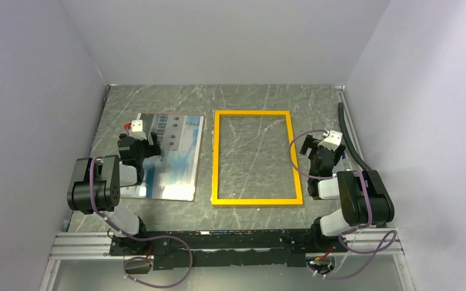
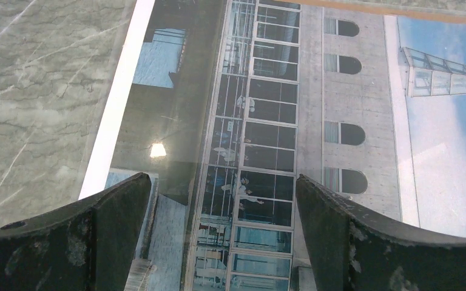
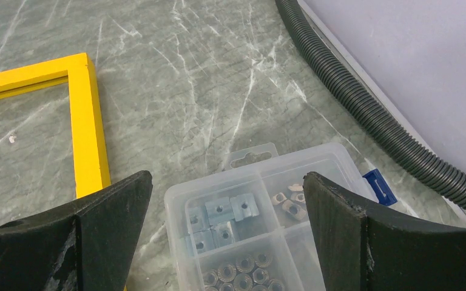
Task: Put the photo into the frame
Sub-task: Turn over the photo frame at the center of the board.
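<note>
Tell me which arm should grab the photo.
Left. The left gripper, open, hangs directly over the photo; the right gripper sits past the frame, over a parts box.

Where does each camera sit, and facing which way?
Top external: high behind, looking down on left arm, right arm, photo, frame.
Left wrist: on the left arm, facing down at the photo; left gripper open.
Right wrist: on the right arm, facing frame's corner, clear parts box, hose; right gripper open.
Shared with top: left wrist, photo; right wrist, frame.
</note>
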`<state>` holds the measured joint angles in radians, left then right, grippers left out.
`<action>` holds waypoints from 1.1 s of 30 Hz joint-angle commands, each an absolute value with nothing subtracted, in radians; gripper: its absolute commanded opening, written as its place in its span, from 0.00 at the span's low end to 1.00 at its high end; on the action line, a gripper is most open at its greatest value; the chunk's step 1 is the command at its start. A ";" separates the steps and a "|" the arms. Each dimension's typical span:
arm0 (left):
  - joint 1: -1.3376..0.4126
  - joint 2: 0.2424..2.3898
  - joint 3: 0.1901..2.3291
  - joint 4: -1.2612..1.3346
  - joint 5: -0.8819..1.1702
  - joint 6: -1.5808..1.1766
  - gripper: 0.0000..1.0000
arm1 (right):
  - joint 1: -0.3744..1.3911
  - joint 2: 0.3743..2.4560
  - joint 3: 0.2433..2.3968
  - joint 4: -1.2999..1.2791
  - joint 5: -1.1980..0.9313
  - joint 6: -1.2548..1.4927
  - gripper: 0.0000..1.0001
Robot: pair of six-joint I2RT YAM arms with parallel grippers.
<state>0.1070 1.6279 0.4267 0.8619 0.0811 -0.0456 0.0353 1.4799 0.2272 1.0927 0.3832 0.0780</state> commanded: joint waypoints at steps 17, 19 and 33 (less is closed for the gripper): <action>0.126 1.526 0.754 0.268 0.091 -0.033 0.95 | 0.128 1.321 0.388 0.801 0.508 0.022 1.00; 0.136 1.526 0.879 0.060 0.120 -0.033 0.95 | 0.154 1.261 0.504 0.581 0.521 0.101 1.00; 0.252 1.557 1.384 -0.630 0.324 -0.067 0.93 | 0.268 1.466 1.105 -0.044 -0.074 0.487 1.00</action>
